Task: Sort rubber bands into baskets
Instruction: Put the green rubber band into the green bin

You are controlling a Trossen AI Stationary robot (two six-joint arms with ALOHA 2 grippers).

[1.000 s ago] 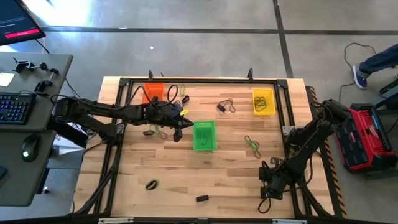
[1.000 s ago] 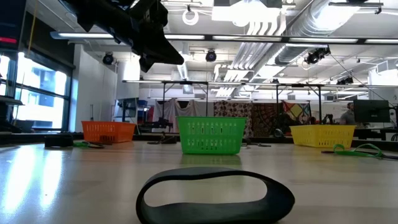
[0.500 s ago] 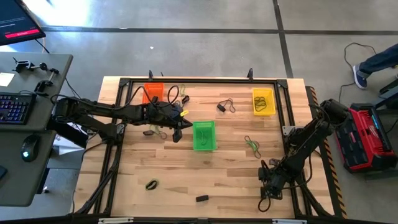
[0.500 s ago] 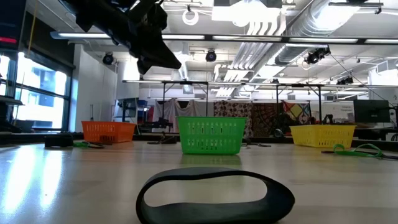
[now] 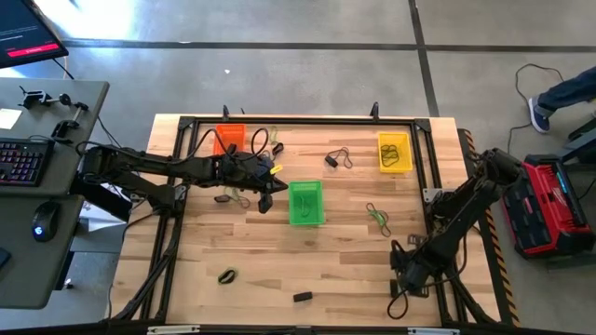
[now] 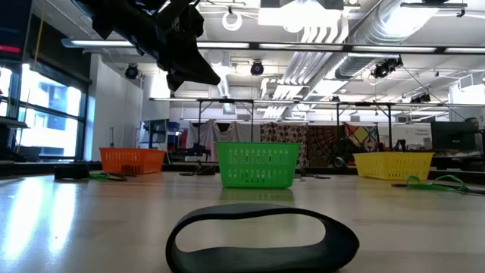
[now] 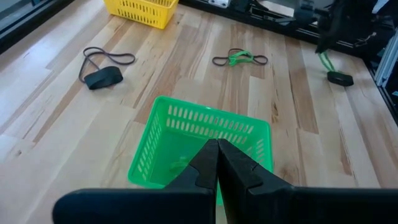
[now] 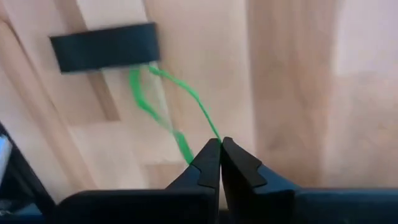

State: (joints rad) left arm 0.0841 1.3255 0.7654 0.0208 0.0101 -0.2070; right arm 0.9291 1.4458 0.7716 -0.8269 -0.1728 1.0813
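left gripper (image 7: 219, 163) closed, empty, above green basket (image 7: 202, 146); right gripper (image 8: 220, 163) low, pinching green band (image 8: 163, 99)

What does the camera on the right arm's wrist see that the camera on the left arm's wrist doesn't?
Only the right wrist view shows the right claw shut on a thin green rubber band, running to a black band. Only the left wrist view shows the left claw shut above the green basket, with the yellow basket farther off. Both share the wooden table.
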